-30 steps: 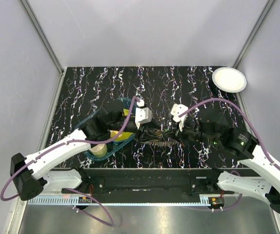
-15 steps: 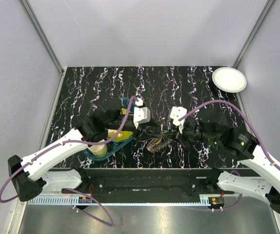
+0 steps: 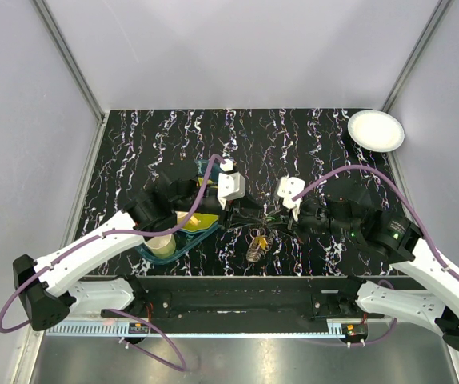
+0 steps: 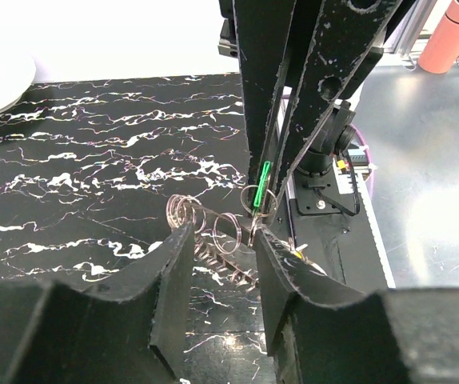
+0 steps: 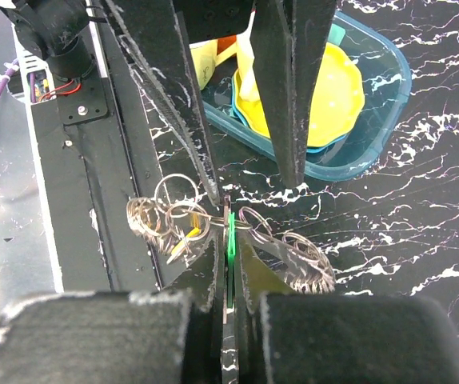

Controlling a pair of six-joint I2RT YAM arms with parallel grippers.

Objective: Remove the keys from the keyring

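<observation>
The keyring [image 3: 255,244] is a bunch of linked silver and brown rings hanging between the two grippers, near the table's front edge. My right gripper [image 3: 277,222] is shut on a thin green key [image 5: 229,230] threaded on the rings, with ring clusters on both sides [image 5: 156,218]. In the left wrist view the green key [image 4: 265,178] is pinched between the right fingers above. My left gripper [image 4: 223,236] is open, its jaws astride the rings [image 4: 185,214], and its right fingertip [image 4: 265,240] is close to one ring. In the top view the left gripper [image 3: 244,216] faces the right one.
A teal tray [image 3: 206,170] with yellow dishes and a beige cup [image 3: 161,246] lies under the left arm; it also shows in the right wrist view [image 5: 397,84]. A white plate [image 3: 376,130] sits at the back right corner. The black base rail [image 3: 245,300] runs along the near edge.
The keyring hung stretched sideways above the table; it now hangs in a bunch toward the near edge. The left gripper has closed slightly.
</observation>
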